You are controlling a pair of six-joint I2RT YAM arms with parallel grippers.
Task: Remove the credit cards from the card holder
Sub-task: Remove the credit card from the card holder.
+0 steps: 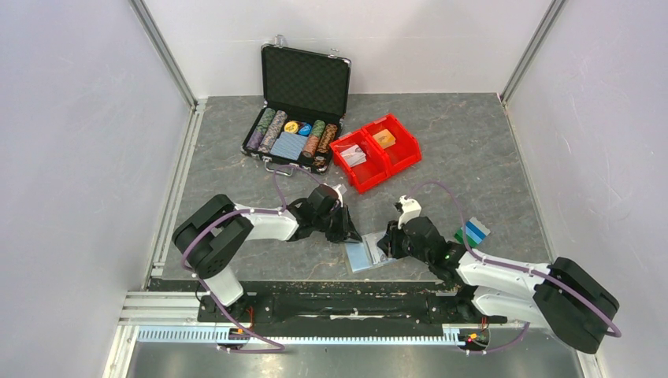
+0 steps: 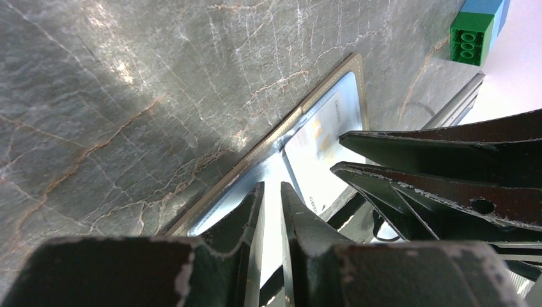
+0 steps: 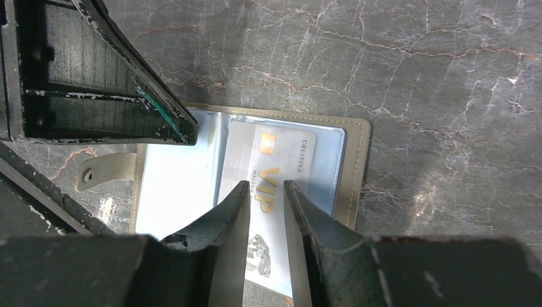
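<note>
The card holder (image 1: 364,257) lies open on the stone-look table, grey rim (image 3: 358,166) around clear light-blue sleeves. A pale credit card (image 3: 281,153) with gold "VIP" lettering sticks partly out of the right sleeve toward the near edge. My right gripper (image 3: 265,185) hovers low over this card, jaws almost together, nothing between them. My left gripper (image 2: 271,187) is nearly closed with its tips on the holder's left panel (image 2: 224,198). In the top view the left gripper (image 1: 350,234) and the right gripper (image 1: 386,241) meet over the holder. No orange, blue or teal card shows in the holder.
A green and blue studded block (image 1: 472,231) lies right of the right gripper, and shows in the left wrist view (image 2: 473,38). The open black poker-chip case (image 1: 295,118) and two red bins (image 1: 376,151) stand at the back. The table's near edge runs just below the holder.
</note>
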